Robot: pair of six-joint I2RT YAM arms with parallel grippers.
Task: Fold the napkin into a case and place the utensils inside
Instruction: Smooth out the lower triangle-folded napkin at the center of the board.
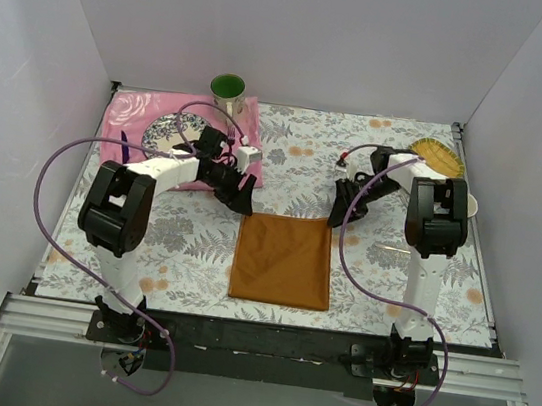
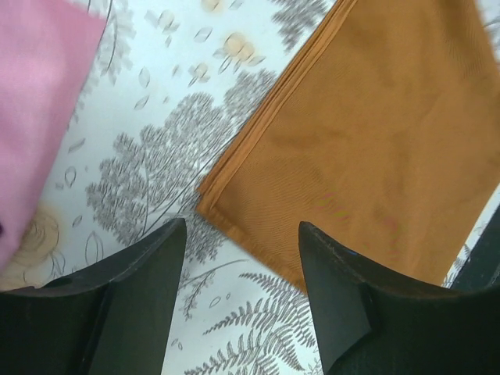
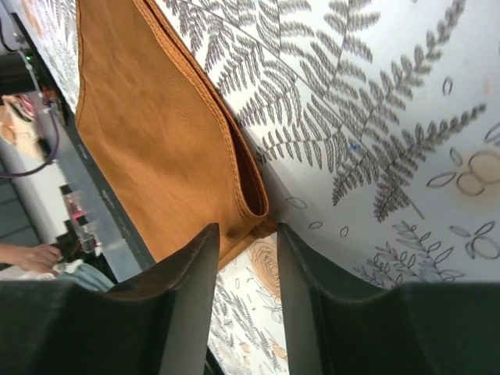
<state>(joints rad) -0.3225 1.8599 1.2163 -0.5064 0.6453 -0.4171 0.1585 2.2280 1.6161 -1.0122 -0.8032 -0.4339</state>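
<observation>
The napkin (image 1: 283,260) lies flat at the table's middle as a rust-orange folded rectangle. My left gripper (image 1: 242,202) hovers at its far left corner. In the left wrist view the fingers (image 2: 148,289) stand wide apart, with the napkin's (image 2: 375,133) corner just beyond the tips of the left gripper (image 2: 242,234) and only tablecloth between them. My right gripper (image 1: 339,215) is at the far right corner. Its fingers (image 3: 191,281) stand a narrow gap apart, and the layered corner of the napkin (image 3: 156,141) sits right at the tips of the right gripper (image 3: 248,234). A thin utensil lies to the right of the napkin.
A pink cloth (image 1: 134,115) with a patterned plate (image 1: 165,131) lies at the back left, partly under the left arm. A green cup (image 1: 228,87) stands behind it. A yellow dish (image 1: 437,156) sits at the back right. White walls enclose the fern-print tablecloth (image 1: 394,261).
</observation>
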